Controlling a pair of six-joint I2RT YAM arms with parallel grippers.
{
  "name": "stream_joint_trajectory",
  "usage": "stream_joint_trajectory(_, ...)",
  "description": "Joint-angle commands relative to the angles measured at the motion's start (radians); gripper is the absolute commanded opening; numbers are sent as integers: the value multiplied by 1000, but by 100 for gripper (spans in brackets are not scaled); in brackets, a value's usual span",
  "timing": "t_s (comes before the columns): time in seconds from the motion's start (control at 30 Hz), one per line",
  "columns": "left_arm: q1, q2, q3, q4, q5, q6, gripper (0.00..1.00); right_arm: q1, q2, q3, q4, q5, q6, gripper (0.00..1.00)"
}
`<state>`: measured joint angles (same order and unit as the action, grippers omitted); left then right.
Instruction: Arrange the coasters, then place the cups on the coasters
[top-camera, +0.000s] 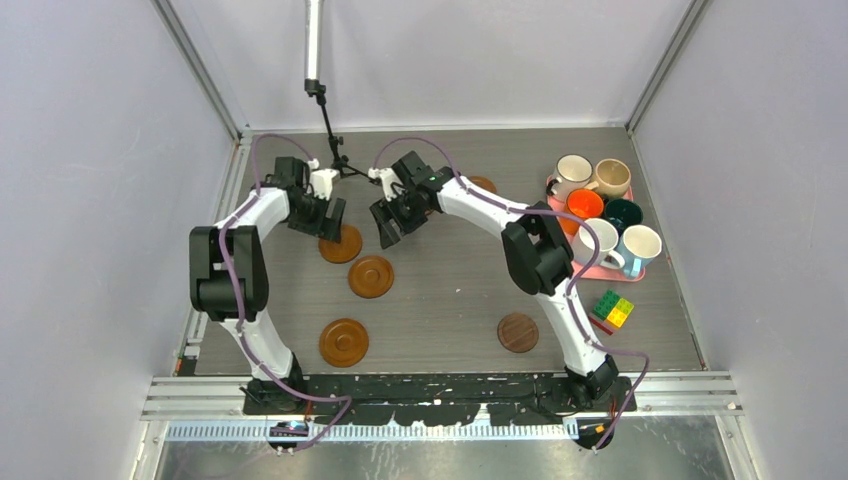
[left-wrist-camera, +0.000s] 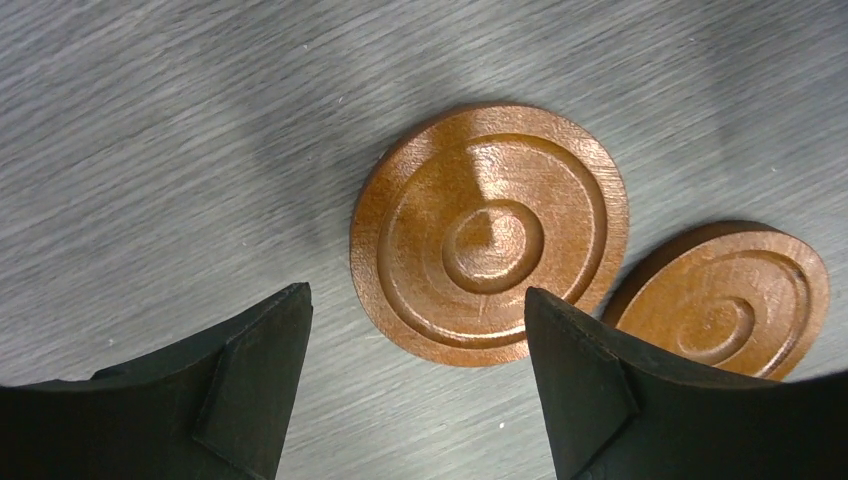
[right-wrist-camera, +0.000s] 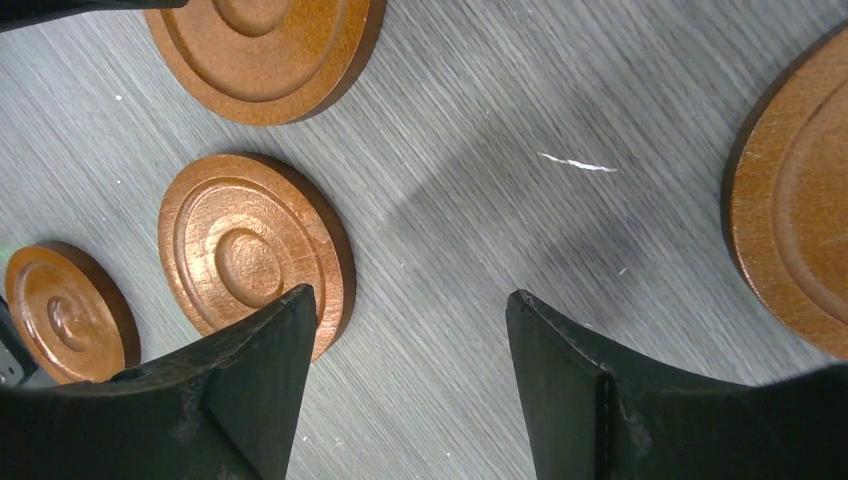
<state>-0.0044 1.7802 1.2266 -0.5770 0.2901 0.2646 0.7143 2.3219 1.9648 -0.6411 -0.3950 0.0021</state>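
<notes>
Grey brushed tabletop, boxed in by pale walls and aluminium rails. Coasters lie flat left of centre, with a dark coaster front right; cups are clustered on a pink tray at the right edge. Left gripper and right gripper hover above the table, jaws spread wide, holding nothing.

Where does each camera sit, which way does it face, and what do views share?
Top external: above and behind the bases, looking down on the table; both arms show whole.
Left wrist: on the left arm, facing down past the open left gripper at a ringed coaster and a second coaster.
Right wrist: on the right arm, facing down past the open right gripper at four coasters.
Shared: that ringed coaster shows from above too.
</notes>
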Motion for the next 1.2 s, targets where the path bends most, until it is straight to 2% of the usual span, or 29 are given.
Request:
stream_joint_trajectory(0.0,0,25,60,17,10,27,79,29,11,17,44,37,-31,74)
stream_joint_trajectory(0.2,0,35,64,-30,-5,74,79,71,34,64,-23,46,-27,74)
stream_joint_trajectory(0.33,0,51,58,-44,-15,91,78,123,36,53,-32,106,-55,75)
stream_joint_trajectory(0.63,0,107,73,-47,17,82,65,173,87,68,-109,243,-107,75)
stream_joint_trajectory(0.8,0,119,75,-56,20,90,57,212,54,-28,-98,320,-173,74)
stream_joint_trajectory(0.93,-3,117,70,-65,19,113,52,211,39,-90,-98,424,-191,68)
stream_joint_trajectory(1.03,-33,100,37,-66,5,143,51,198,23,-130,-97,510,-210,58)
stream_joint_trajectory(1.17,-74,69,-28,-40,-25,154,48,149,3,-155,-107,546,-196,55)
